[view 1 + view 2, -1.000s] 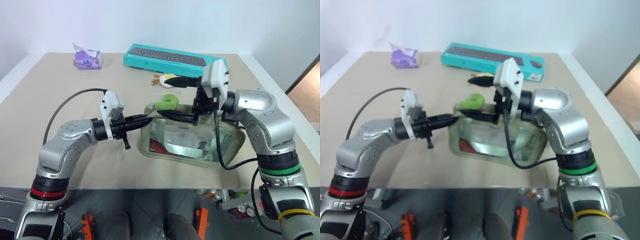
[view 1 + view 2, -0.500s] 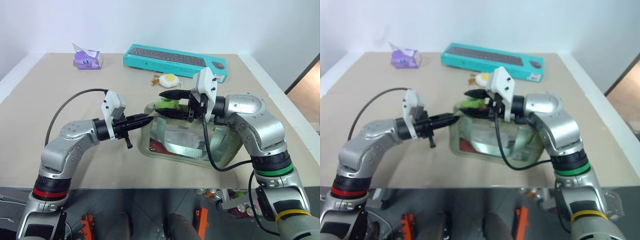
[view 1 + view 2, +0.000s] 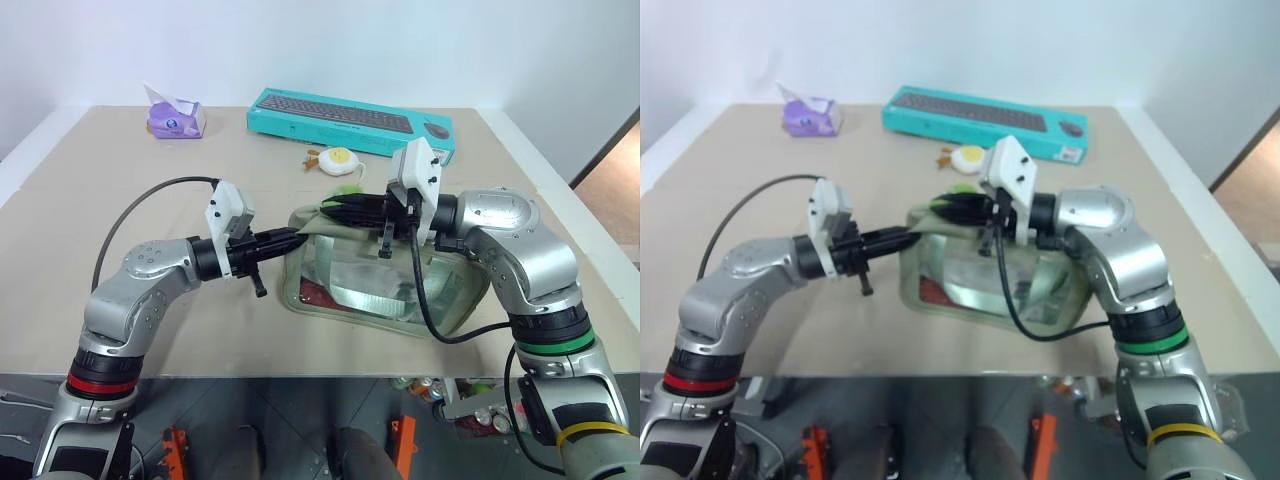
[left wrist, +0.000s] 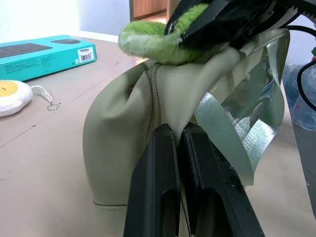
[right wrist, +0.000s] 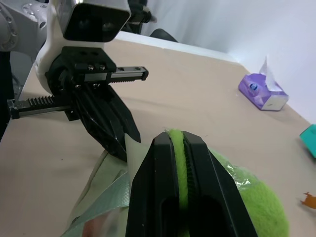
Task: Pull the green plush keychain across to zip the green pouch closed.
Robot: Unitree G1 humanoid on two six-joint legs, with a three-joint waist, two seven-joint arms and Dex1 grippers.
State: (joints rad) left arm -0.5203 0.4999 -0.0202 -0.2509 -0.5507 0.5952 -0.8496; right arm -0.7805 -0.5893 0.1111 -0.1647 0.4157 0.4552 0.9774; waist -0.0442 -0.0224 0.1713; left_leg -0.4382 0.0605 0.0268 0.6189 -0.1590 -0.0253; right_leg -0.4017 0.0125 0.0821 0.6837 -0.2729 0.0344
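The pale green pouch (image 3: 352,285) lies on the table with its clear window side up and its zipper (image 4: 153,106) running along the top. My left gripper (image 3: 297,238) is shut on the fabric at the pouch's left end (image 4: 178,131). The green plush keychain (image 4: 150,42) sits at that same end, above the zipper. My right gripper (image 5: 177,136) reaches in from the right, level, and is shut on the keychain (image 5: 249,197), which peeks out behind its black fingers (image 3: 350,208).
A teal keyboard box (image 3: 350,118) lies along the back of the table. A white-and-yellow egg trinket (image 3: 337,160) rests just behind the pouch, and a purple tissue box (image 3: 175,118) stands at the back left. The table's front edge runs close below the pouch.
My right gripper stood open around the keychain and has now closed on it. The left gripper has kept its hold on the pouch's end without moving.
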